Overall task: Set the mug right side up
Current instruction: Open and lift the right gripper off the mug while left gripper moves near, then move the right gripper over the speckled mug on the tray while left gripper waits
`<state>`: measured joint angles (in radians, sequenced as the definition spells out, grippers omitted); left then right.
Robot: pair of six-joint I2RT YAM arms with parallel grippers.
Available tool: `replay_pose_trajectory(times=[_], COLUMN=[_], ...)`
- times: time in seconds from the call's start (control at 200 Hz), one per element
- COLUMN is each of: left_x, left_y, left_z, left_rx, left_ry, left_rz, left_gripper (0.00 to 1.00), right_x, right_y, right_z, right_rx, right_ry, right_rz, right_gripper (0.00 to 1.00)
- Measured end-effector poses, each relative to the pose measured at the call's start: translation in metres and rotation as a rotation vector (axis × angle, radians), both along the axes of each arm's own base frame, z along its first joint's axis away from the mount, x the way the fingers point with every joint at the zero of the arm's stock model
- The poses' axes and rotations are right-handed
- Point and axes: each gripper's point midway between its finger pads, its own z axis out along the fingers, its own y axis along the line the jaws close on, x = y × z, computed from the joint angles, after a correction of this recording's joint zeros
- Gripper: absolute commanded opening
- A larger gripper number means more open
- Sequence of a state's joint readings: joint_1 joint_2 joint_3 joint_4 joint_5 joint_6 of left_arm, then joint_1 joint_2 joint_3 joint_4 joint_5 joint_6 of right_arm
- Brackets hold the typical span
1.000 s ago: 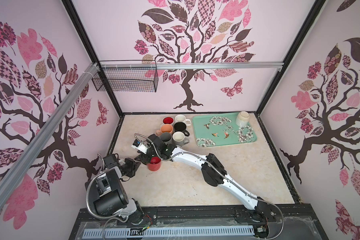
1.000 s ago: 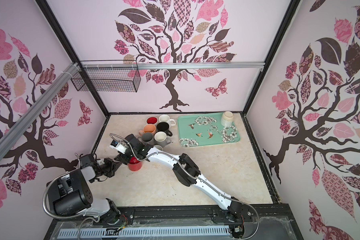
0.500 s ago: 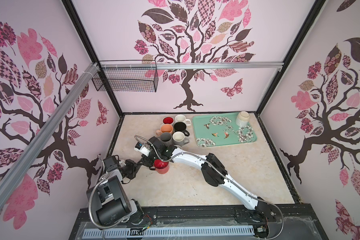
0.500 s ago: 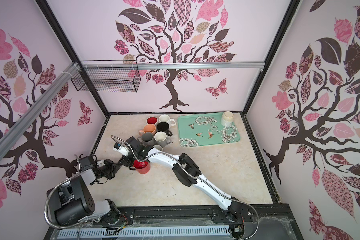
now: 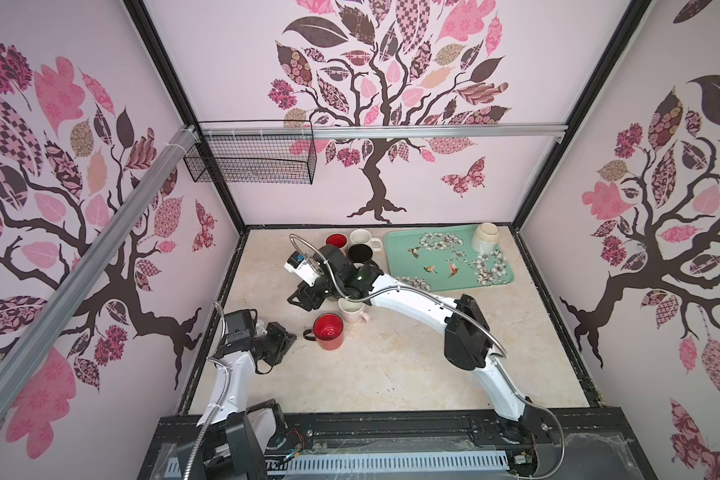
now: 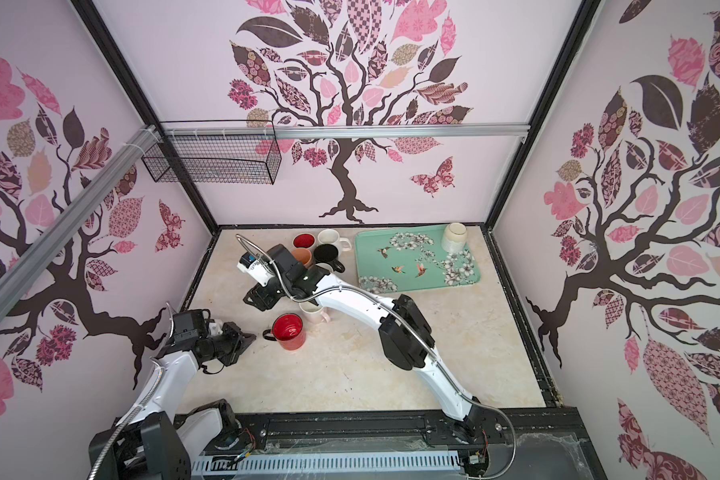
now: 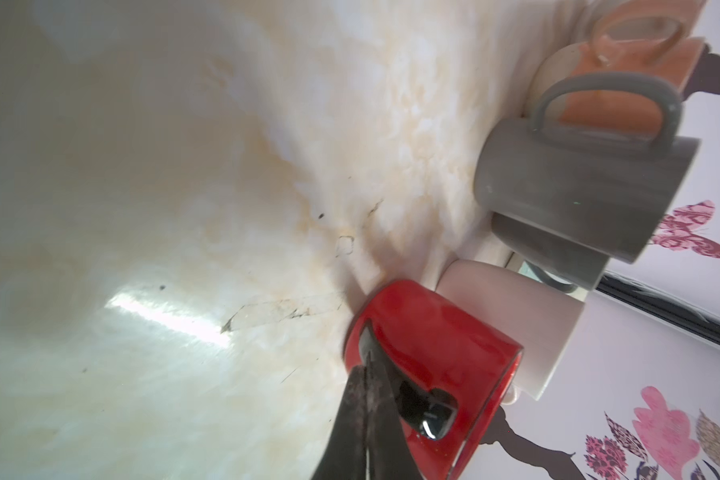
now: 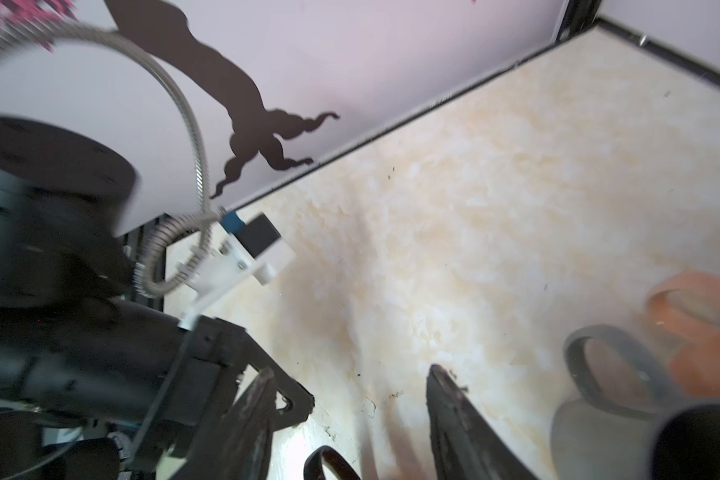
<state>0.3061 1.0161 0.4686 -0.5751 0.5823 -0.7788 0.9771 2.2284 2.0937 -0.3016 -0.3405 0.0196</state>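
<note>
The red mug (image 5: pixel 328 331) stands on the table with its mouth up and its black handle (image 5: pixel 308 334) pointing left; both top views show it (image 6: pixel 289 331). My left gripper (image 5: pixel 291 336) lies low on the table just left of that handle, shut and empty. In the left wrist view its joined fingertips (image 7: pixel 368 374) sit in front of the mug (image 7: pixel 433 353), beside the handle (image 7: pixel 429 411). My right gripper (image 5: pixel 304 297) hovers behind the mug, open with nothing between its fingers (image 8: pixel 441 386). Of the red mug, only the handle's loop (image 8: pixel 329 461) shows in the right wrist view.
A pale pink mug (image 5: pixel 351 311) touches the red one on its far right. Red, white, black, orange (image 7: pixel 641 83) and grey (image 7: pixel 558 187) mugs cluster at the back. A green tray (image 5: pixel 408 253) at the back right carries an upturned cream cup (image 5: pixel 486 237). A wire basket (image 5: pixel 250 164) hangs on the wall.
The red mug, held tilted by the right gripper earlier, now stands free, mouth up, slightly further right. The right gripper let go and pulled back; the left gripper moved slightly right and toward the front.
</note>
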Motion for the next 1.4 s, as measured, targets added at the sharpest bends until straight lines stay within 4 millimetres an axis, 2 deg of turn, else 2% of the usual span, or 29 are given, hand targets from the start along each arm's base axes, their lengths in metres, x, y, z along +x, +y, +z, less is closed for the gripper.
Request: replay_pose_trajectory(times=[0.105, 0.17, 0.235, 0.33, 0.51, 0.665, 0.795, 0.92, 1.115, 1.4], left_x=[-0.01, -0.012, -0.013, -0.019, -0.03, -0.029, -0.023, -0.014, 0.009, 0.031], left_y=[-0.005, -0.007, -0.01, -0.018, -0.056, -0.083, -0.098, -0.095, -0.079, -0.069], left_z=[-0.003, 0.001, 0.005, 0.003, 0.008, 0.011, -0.002, -0.017, -0.023, -0.031], left_rx=[0.036, 0.062, 0.079, 0.096, 0.102, 0.103, 0.101, 0.126, 0.146, 0.164], left_ry=[0.061, 0.077, 0.086, 0.114, 0.081, 0.053, 0.085, 0.12, 0.091, 0.076], left_rz=[-0.031, -0.057, -0.077, -0.115, -0.188, -0.212, -0.203, -0.16, -0.084, -0.053], left_gripper=[0.0, 0.0, 0.0, 0.0, 0.02, 0.02, 0.02, 0.03, 0.04, 0.04], right_x=[-0.004, -0.008, -0.011, -0.012, -0.012, -0.012, -0.011, -0.006, 0.004, 0.012], right_y=[-0.025, -0.041, -0.059, -0.086, -0.129, -0.166, -0.194, -0.216, -0.241, -0.254], right_z=[0.035, 0.042, 0.04, 0.028, 0.007, 0.011, 0.02, 0.019, 0.008, 0.003], right_rx=[0.033, 0.036, 0.028, 0.001, -0.044, -0.042, -0.025, -0.024, -0.045, -0.058], right_ry=[-0.022, -0.022, -0.012, 0.012, 0.058, 0.058, 0.049, 0.045, 0.052, 0.056], right_rz=[-0.029, -0.048, -0.072, -0.115, -0.193, -0.258, -0.308, -0.356, -0.417, -0.455], right_gripper=[0.61, 0.61, 0.62, 0.62, 0.63, 0.63, 0.64, 0.64, 0.64, 0.64])
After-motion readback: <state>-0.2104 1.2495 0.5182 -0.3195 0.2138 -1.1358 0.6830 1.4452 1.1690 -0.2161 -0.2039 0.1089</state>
